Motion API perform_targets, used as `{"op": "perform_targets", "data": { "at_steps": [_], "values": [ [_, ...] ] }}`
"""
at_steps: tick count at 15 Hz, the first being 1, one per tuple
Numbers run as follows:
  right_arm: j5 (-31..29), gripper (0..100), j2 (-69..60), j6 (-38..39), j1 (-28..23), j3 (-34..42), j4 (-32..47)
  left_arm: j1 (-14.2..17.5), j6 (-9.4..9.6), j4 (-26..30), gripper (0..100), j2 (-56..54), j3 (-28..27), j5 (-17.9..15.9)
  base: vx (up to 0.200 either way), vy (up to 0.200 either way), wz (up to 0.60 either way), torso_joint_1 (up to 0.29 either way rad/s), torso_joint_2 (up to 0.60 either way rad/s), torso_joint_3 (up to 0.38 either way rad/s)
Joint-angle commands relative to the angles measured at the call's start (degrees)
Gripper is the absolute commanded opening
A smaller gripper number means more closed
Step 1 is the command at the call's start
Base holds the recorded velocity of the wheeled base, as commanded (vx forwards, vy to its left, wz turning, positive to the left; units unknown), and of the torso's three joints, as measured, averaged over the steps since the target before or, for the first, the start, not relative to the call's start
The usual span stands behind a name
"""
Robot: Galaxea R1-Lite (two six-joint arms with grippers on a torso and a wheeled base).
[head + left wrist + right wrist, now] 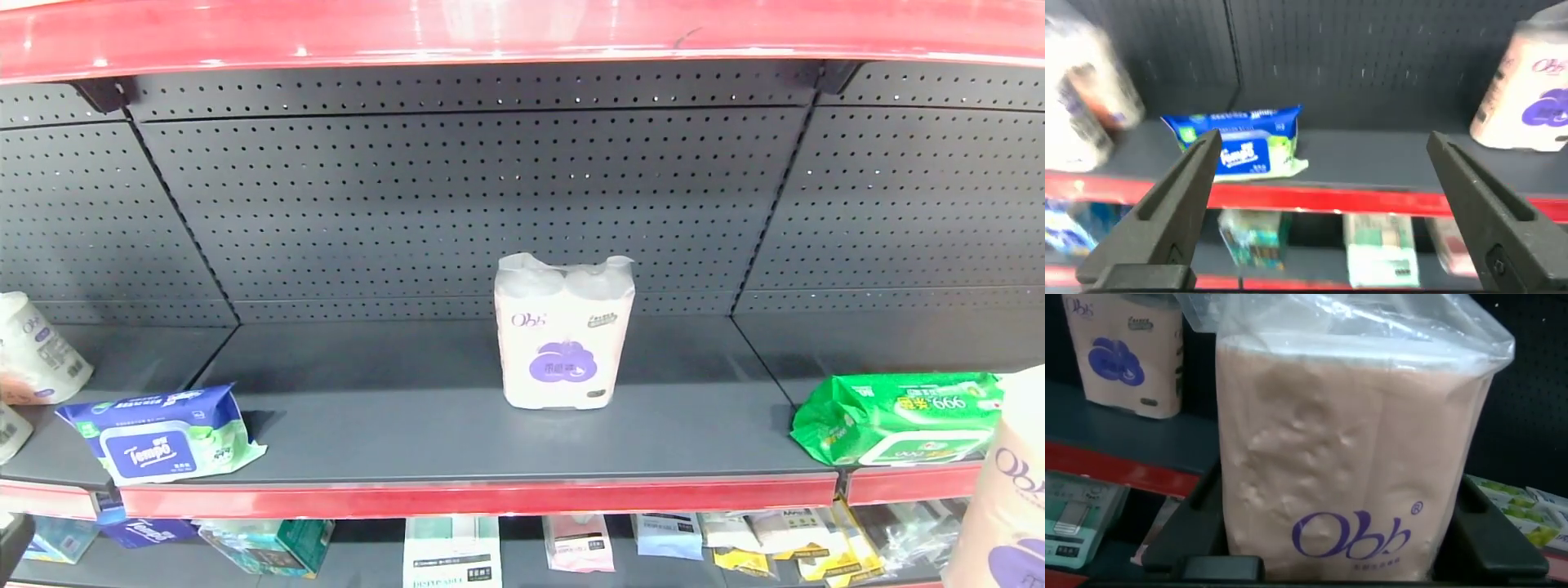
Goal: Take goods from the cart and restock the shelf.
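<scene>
Right wrist view puts your right gripper (1341, 478) low on a pink pack of tissue rolls (1355, 457), one dark finger pressed on each side of it, clamped on the wrap. You hold the pack upright, long axis vertical, its plastic top loose above and its printed face turned toward the wrist. In the head view this held pack (1000, 490) sits at the lower right, in front of the shelf (392, 408) and out past its red front edge.

Your left gripper (1323, 139) is level and points at that red edge with its fingers wide apart and nothing between them.

On the shelf, a second pack of the same rolls (563, 343) stands upright near the middle, printed face forward. A green wipes pack (898, 416) lies flat toward the right, close to the front edge and just beside your held pack; it is well apart from the standing pack. A blue wipes pack (163, 437) lies flat at the left front, straight ahead of your left gripper. White rolls (37, 351) stand at the far left. Mixed packets (580, 543) fill the lower shelf below.
</scene>
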Motion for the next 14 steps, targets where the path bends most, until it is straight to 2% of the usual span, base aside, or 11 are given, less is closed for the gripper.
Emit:
{"op": "perform_targets", "data": {
  "at_steps": [1, 2, 3, 4, 6, 8, 11, 12, 14],
  "values": [
    [-0.3, 0, -1.0, 0.0, -0.2, 0.3, 0.0, -2.6, 3.96, -11.2, 100, 28.6, -4.9, -7.0, 0.0, 0.0, 0.0, 0.0, 0.0, 0.0],
    [-1.1, 0, -1.6, -0.1, -0.2, 0.3, 0.0, -2.6, 6.86, -15.2, 100, 33.1, -4.2, -9.8, 0.0, 0.0, 0.0, 0.0, 0.0, 0.0],
    [-1.7, 0, -1.9, -0.1, -0.4, 0.4, 0.0, -2.6, 7.74, -17.2, 100, 34.8, -3.5, -11.2, 0.0, 0.0, 0.0, 0.0, 0.0, 0.0],
    [-2.6, 0, -2.9, -0.1, -0.7, 1.6, -0.1, -2.5, 8.27, -21.1, 100, 37.6, -2.8, -14.9, 0.0, 0.0, 0.0, 0.0, 0.0, 0.0],
    [-2.6, 0, -2.9, -0.1, -0.7, 1.7, -0.1, -2.6, 8.7, -21.9, 100, 40.2, -3.4, -16.3, 0.0, 0.0, 0.0, 0.0, 0.0, 0.0],
    [-2.7, 0, -2.9, 0.0, -0.7, 2.2, -0.1, -2.7, 10.2, -22.8, 100, 41.9, -3.6, -16.2, 0.0, 0.0, 0.0, 0.0, 0.0, 0.0],
    [-2.2, 0, -2.9, 0.1, -0.7, 4.6, -0.2, -2.4, 9.41, -22.6, 100, 37.9, -2.0, -15.9, 0.0, 0.0, 0.0, 0.0, 0.0, 0.0],
    [-2.0, 0, -2.9, 0.8, -0.7, 6.0, -0.2, -2.3, 8.62, -22.6, 100, 35.0, -0.3, -15.8, 0.0, 0.0, 0.0, 0.0, 0.0, 0.0],
    [-1.9, 0, -2.9, 4.7, -0.7, 7.6, 0.0, -2.3, 8.62, -22.6, 100, 32.6, 1.2, -15.7, 0.0, 0.0, 0.0, 0.0, 0.0, 0.0]
  ]
}}
